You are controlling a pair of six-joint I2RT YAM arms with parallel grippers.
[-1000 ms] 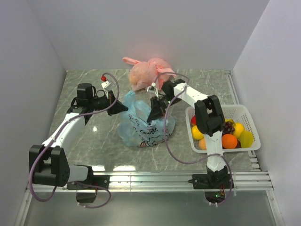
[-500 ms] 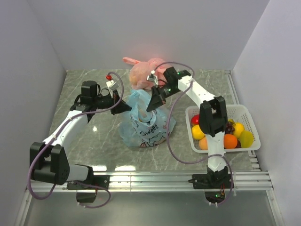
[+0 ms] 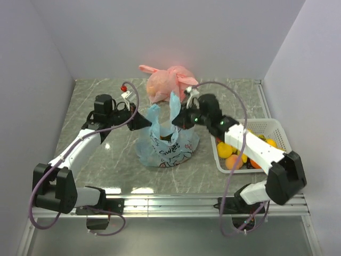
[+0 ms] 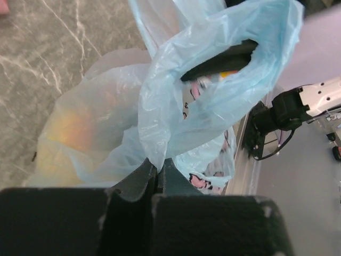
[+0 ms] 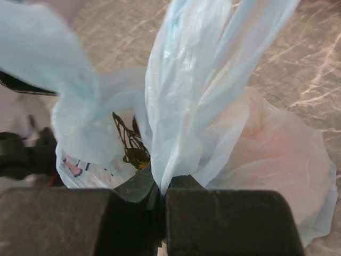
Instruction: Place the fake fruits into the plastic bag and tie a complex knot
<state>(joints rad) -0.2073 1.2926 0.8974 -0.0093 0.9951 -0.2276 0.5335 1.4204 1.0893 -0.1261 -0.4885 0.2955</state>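
The light-blue plastic bag point(image 3: 165, 143) stands mid-table with its two handles pulled up. My left gripper point(image 3: 143, 122) is shut on the left handle point(image 3: 154, 114). In the left wrist view the film point(image 4: 213, 80) runs up out of the closed left gripper point(image 4: 158, 166). My right gripper point(image 3: 179, 121) is shut on the right handle point(image 3: 174, 104). The handle point(image 5: 202, 80) rises from the closed right gripper point(image 5: 161, 186). Yellow-orange fruit shapes point(image 4: 69, 130) show through the bag. More fake fruits point(image 3: 230, 154) lie in the basket.
A pink-orange knotted bag point(image 3: 168, 82) sits at the back, just behind the blue bag. A white slotted basket point(image 3: 277, 136) stands at the right under my right forearm. Grey walls close in the left, back and right sides.
The right arm has swung its elbow down and to the right over the basket while holding its handle. The right handle now stands higher. The left gripper has shifted slightly right.
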